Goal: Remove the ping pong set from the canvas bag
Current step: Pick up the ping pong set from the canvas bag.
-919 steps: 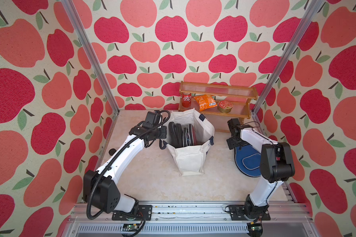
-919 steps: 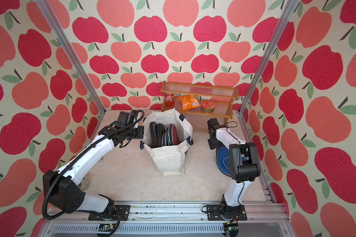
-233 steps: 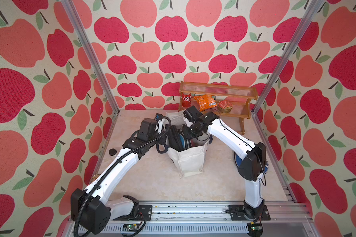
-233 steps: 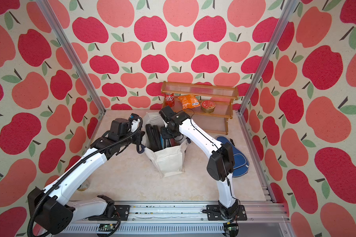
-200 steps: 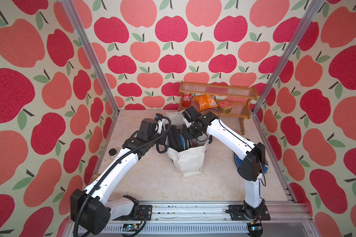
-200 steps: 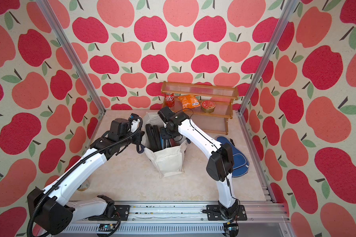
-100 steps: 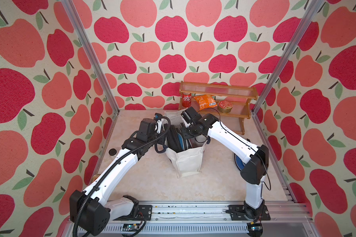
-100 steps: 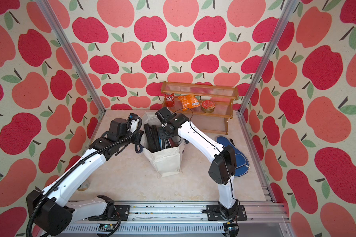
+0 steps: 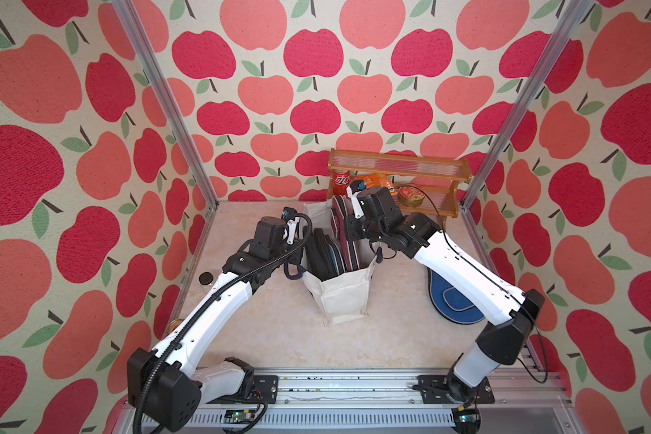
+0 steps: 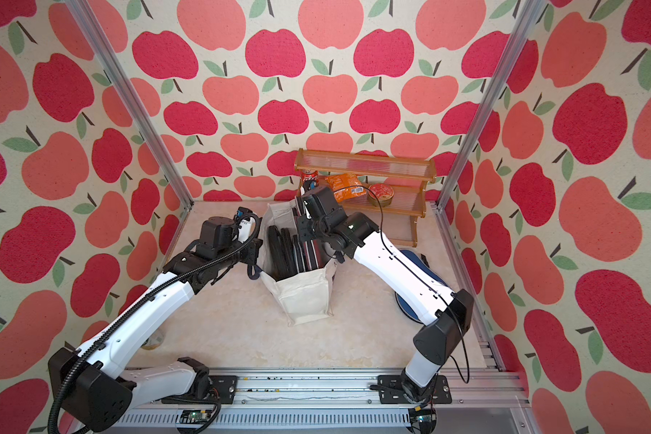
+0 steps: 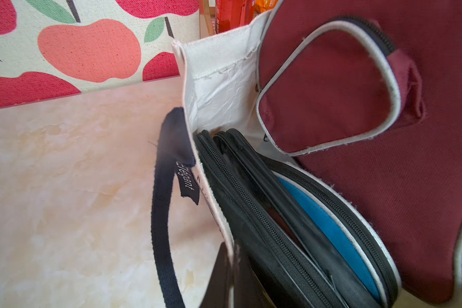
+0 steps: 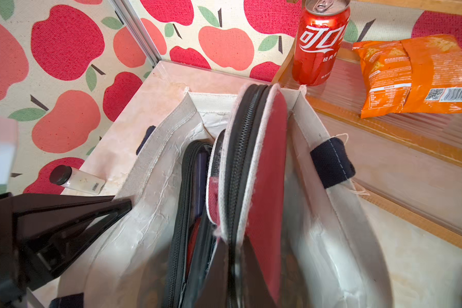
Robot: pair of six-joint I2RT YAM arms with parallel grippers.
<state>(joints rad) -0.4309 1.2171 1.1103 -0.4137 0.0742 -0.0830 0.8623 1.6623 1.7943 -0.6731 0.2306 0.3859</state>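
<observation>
My R fingers [image 12: 212,280] clamp the maroon cover [image 12: 267,186] sticking up out of the canvas bag [image 12: 155,149], w/ L fingers [image 11: 220,285] pinched on its rim.

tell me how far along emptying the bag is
Done: the dark blue cover lies on the table, outside the canvas bag. In hand: the right jaws are shut on the maroon cover, partly raised above the rim; the left jaws pinch the bag's wall. Left: the teal-blue cover and two black-edged cases sit inside.
</observation>
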